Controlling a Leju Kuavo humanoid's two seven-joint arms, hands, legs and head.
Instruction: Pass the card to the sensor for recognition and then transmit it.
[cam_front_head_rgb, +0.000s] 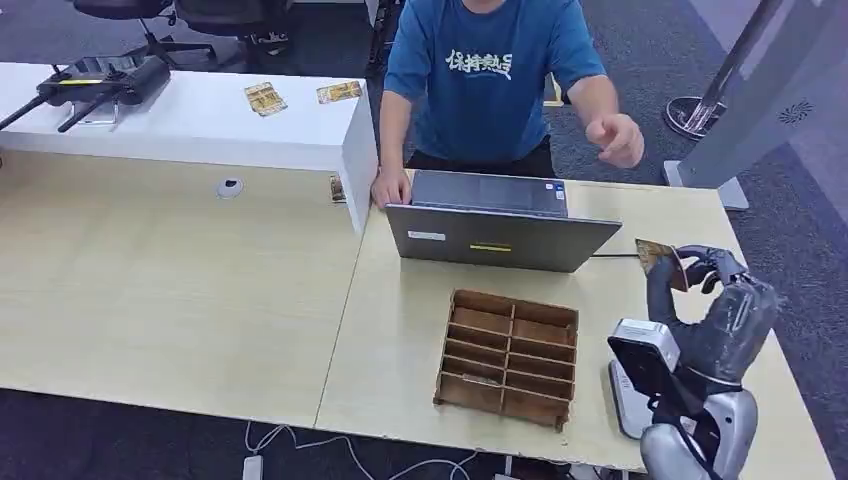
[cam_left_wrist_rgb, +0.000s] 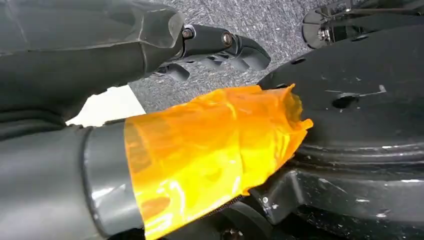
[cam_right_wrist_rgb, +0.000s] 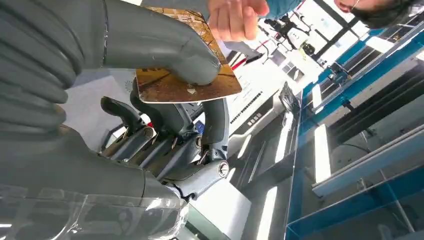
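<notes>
One card (cam_front_head_rgb: 655, 254) is in play: a thin, brownish-gold rectangle with rounded corners and a worn, mottled face, pinched between the thumb and fingers of the right hand (cam_front_head_rgb: 715, 300), which is raised over the right end of the worktop (cam_front_head_rgb: 200, 300). In the right wrist view the thumb (cam_right_wrist_rgb: 165, 47) presses flat on the card (cam_right_wrist_rgb: 190, 85) with the darker fingers curled under it. Just near of that hand, one white camera (cam_front_head_rgb: 640, 375) with a dark face is mounted on the right wrist. One brown divided tray (cam_front_head_rgb: 510, 357) lies at the near middle, and one grey laptop (cam_front_head_rgb: 497, 222) stands open beyond it. One person (cam_front_head_rgb: 490, 80) in a blue shirt sits on the far side, one hand resting beside the laptop and the other lifted towards the card. Two more cards (cam_front_head_rgb: 265, 98) lie on a white shelf (cam_front_head_rgb: 200, 125) at far left, and a third sits at its end. The left hand (cam_left_wrist_rgb: 150, 95) hangs over grey carpet, its thumb wrapped in orange tape (cam_left_wrist_rgb: 215, 150); whether it is spread or curled I cannot tell.
</notes>
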